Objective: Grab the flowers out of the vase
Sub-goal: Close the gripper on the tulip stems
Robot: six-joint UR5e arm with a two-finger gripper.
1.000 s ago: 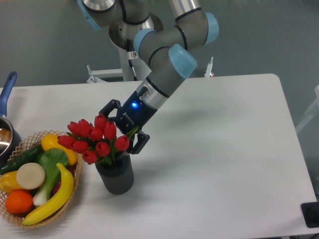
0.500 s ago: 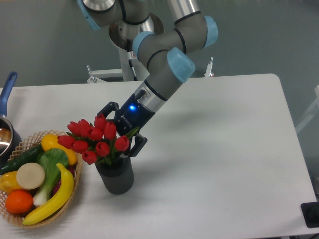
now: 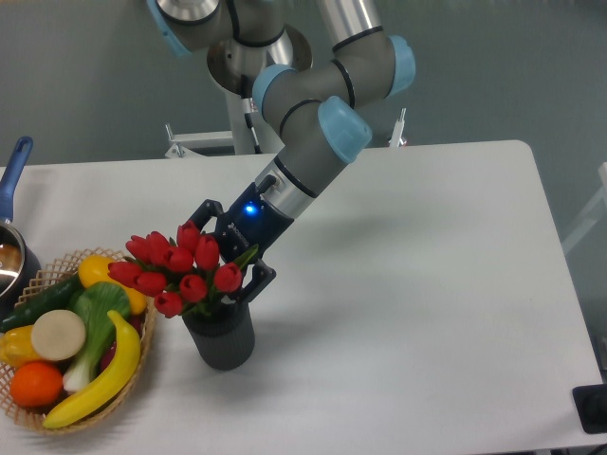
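Note:
The flowers (image 3: 178, 263), a bunch of red tulip buds with green leaves, stand in the vase (image 3: 224, 339), a short dark grey pot at the front left of the white table (image 3: 408, 284). My gripper (image 3: 224, 254) reaches down from the upper right, right behind the bunch. Its jaws are spread wide, with one finger (image 3: 205, 209) above the buds and the other finger (image 3: 260, 278) at the vase rim on the right. The stems are hidden by the buds and the vase. I cannot see the fingers pressing on anything.
A woven basket (image 3: 145, 362) with a banana, an orange, a cucumber and other produce stands just left of the vase. A pot with a blue handle (image 3: 14, 166) is at the left edge. A black object (image 3: 593, 408) sits at the bottom right corner.
My gripper has crept down and left, closer around the bunch. The buds have shifted slightly left. The jaw spread looks slightly narrower.

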